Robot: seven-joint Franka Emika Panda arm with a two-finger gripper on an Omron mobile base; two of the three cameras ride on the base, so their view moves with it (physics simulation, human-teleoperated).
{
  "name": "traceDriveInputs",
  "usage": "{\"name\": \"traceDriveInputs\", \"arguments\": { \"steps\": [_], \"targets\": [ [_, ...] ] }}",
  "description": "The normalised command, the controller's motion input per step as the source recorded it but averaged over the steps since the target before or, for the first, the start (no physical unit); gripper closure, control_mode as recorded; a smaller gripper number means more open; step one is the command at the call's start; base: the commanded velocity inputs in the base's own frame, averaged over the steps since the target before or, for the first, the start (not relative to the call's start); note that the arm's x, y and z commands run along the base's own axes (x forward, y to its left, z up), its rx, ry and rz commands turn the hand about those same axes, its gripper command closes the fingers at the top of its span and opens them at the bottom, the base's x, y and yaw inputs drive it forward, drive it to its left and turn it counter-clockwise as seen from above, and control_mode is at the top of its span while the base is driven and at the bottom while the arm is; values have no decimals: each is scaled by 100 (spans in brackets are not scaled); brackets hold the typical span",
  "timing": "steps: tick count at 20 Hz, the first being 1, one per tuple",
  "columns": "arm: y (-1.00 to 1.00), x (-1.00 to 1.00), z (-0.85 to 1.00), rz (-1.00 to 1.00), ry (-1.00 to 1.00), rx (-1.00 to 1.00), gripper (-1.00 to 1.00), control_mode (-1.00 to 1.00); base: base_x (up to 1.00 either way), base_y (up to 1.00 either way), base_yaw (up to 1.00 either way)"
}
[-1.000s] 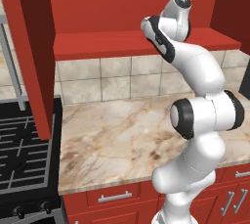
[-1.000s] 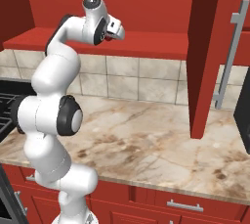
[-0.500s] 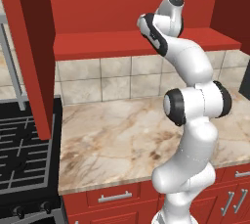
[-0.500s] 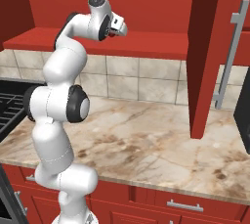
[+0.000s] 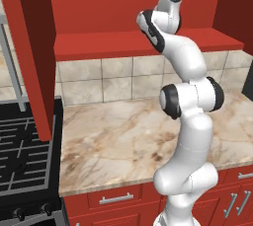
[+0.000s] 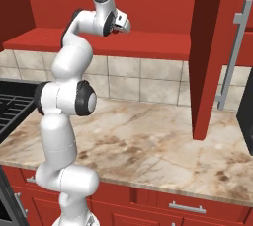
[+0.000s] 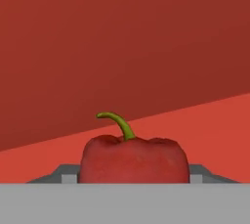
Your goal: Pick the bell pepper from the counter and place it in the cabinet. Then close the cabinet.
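The bell pepper, dark red with a curved green stem, sits between my two fingertips in the hand view, and they press its sides. Beneath it lies the red shelf of the cabinet. From the right base view, my gripper reaches over the cabinet's shelf, with a red speck of the bell pepper showing at its tip. The cabinet's doors stand open. The counter lies below.
A black gas stove sits left of the counter. Red drawers with silver handles run under the slab. The open right door's long bar handle hangs beside the arm's working space. Tiled wall backs the counter.
The arm has straightened upward and pushed the hand slightly deeper over the cabinet shelf. The bell pepper has stayed at the gripper's tip.
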Motion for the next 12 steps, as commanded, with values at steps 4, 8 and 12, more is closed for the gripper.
{"name": "traceDriveInputs", "arguments": {
  "steps": [4, 8, 12],
  "targets": [
    [0, -12, -6, 4, -16, 0, -100, -100, 0, 0, 0],
    [0, -33, -20, 3, -22, 0, -100, -100, 0, 0, 0],
    [0, -49, -19, 0, -19, 0, -100, -100, 0, 0, 0]
  ]
}}
